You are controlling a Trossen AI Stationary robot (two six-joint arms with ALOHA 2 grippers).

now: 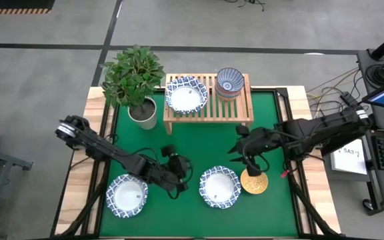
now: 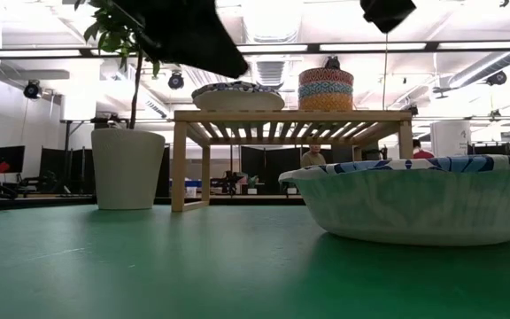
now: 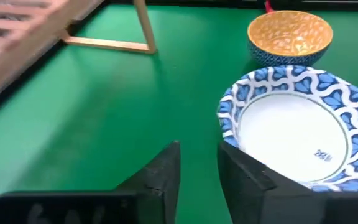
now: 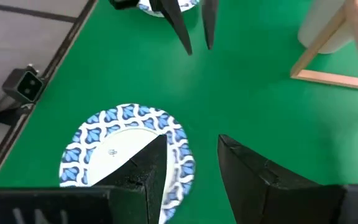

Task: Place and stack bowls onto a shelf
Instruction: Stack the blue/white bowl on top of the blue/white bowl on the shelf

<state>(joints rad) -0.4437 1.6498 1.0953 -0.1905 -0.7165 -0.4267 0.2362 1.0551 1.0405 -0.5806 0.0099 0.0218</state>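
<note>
Left gripper (image 1: 183, 175) open beside the wide white bowl (image 1: 220, 187).

Stack of small bowls (image 1: 230, 83) on shelf (image 1: 209, 110): top one patterned dark blue; count beneath not discernible from high view. Wide bowl (image 2: 432, 208) in low view cut off at R edge. Both arms cropped by top edge in low view (right gripper's fingers not seen there). Shelf blurred in wrist views.

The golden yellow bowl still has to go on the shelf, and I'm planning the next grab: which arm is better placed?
Right. The right gripper, open, hangs beside the golden yellow bowl; the left gripper sits across the white bowl.
</note>
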